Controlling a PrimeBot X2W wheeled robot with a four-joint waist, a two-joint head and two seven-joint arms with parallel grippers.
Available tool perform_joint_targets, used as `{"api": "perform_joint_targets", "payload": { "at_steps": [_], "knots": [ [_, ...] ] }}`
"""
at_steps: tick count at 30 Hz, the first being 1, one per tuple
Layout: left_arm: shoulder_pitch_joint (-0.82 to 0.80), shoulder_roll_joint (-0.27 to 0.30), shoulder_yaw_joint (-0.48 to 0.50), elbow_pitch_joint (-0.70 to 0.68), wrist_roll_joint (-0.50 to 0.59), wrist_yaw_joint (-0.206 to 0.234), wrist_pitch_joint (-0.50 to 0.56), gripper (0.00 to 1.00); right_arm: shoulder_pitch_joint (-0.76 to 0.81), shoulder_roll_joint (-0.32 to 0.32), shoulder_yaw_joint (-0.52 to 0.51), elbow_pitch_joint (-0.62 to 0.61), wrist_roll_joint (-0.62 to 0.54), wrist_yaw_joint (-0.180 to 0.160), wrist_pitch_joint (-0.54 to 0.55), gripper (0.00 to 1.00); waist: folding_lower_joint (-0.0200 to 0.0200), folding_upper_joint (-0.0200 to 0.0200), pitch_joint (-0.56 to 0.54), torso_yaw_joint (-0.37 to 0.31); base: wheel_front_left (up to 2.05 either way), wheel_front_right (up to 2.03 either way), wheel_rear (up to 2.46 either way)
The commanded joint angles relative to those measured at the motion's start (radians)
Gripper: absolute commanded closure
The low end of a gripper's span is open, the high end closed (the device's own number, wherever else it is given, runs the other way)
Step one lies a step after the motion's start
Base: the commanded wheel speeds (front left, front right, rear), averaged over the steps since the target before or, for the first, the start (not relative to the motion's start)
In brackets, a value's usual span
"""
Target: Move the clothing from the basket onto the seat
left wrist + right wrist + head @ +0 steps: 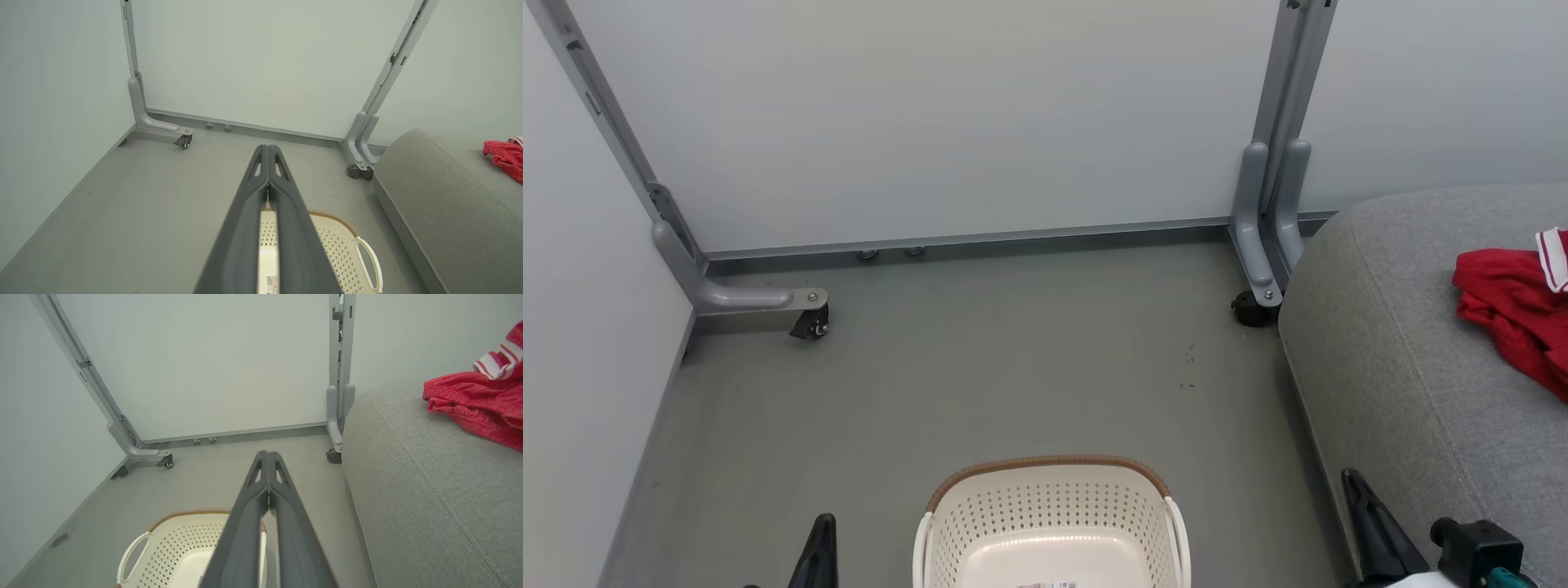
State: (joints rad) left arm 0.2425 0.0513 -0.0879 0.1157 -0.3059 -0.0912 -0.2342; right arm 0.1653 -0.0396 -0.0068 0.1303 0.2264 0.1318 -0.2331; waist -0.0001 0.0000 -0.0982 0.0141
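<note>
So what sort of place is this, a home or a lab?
Probably a staged test bay, not a real home: pale partition panels stand on grey frames with caster wheels, and a grey seat and laundry basket look like props.

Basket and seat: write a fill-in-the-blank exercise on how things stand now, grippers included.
1. The clothing lying on the grey seat is ____ in colour.
2. The basket stands ____ of clothing.
3. The left gripper and the right gripper both have their two fingers ____.
Missing words: red; empty; shut.
</note>
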Motion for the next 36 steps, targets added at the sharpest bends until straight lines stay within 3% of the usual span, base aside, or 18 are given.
{"api": "perform_joint_targets", "payload": {
  "at_steps": [1, 36],
  "knots": [
    [-0.038, 0.007, 0.009, -0.009, -0.051, -0.003, 0.008, 1.0, -0.033, -0.008, -0.004, -0.009, 0.055, 0.0, 0.01, 1.0, 0.0001, 0.0, 0.001, 0.0, 0.0, 0.0, 0.0],
    [-0.175, 0.024, 0.065, 0.05, -0.603, -0.021, 0.13, 1.0, -0.138, -0.024, -0.031, 0.041, 0.631, -0.001, 0.138, 1.0, 0.0001, 0.0, 0.031, -0.004, 0.0, 0.0, 0.0]
  ]
}}
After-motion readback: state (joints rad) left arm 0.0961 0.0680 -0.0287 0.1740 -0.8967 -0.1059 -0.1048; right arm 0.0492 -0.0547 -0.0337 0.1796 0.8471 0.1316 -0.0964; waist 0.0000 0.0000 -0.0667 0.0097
